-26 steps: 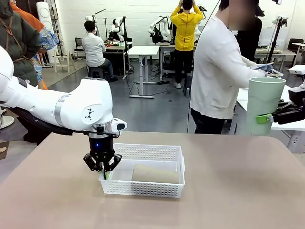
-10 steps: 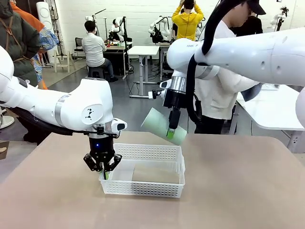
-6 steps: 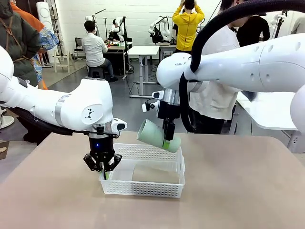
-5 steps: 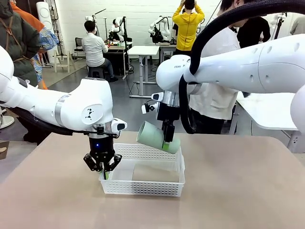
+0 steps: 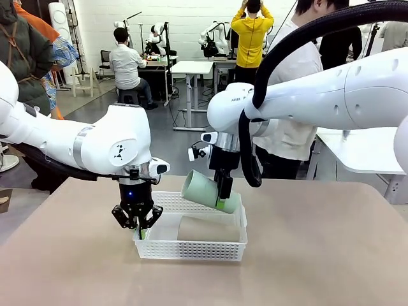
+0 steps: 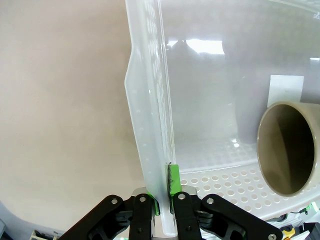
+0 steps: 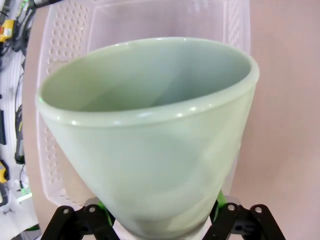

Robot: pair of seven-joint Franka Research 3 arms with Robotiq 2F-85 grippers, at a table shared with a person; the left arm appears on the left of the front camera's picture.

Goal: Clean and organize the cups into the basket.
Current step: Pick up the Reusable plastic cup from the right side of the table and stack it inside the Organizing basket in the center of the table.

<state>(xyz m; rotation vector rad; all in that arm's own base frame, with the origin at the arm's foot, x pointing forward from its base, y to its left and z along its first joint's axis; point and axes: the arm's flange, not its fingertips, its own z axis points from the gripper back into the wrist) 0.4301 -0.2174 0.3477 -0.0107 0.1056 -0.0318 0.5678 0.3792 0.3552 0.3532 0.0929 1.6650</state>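
Clamps the white perforated basket (image 5: 191,251) by its short wall at 9 o'clock with the left gripper (image 5: 139,231), reaching straight down from the arm at the picture's 9 o'clock side. Looks along that same wall in the left wrist view: left gripper (image 6: 165,194) pressed together on the thin plastic of the basket (image 6: 150,120), with a green pad on each face and bare table (image 6: 60,100) at 9 o'clock of the wall.

Sits near the middle of the table (image 5: 319,255) and holds one tan cup (image 5: 205,229), lying on its side on the flat base toward 3 o'clock, with its mouth turned toward 9 o'clock. Shows the tan cup (image 6: 287,150) mouth-on at 3 o'clock in the left wrist view, just beside the perforated long wall.

Carries a pale mint green cup (image 5: 201,189) in the right gripper (image 5: 221,201), pinched between the fingers near its narrow base end. Tilts it well over, mouth toward 10 o'clock and base toward 4 o'clock, above the basket's far rim around 1 o'clock. Cannot tell whether the base touches that rim.

Looks over the mint green cup (image 7: 150,130) into its mouth from the right wrist, with the basket (image 7: 52,65) beneath it and black finger links at 7 and 5 o'clock beside the narrow end.

Shows a person (image 5: 296,70) in a white top beyond the table's far edge, at 1 o'clock.
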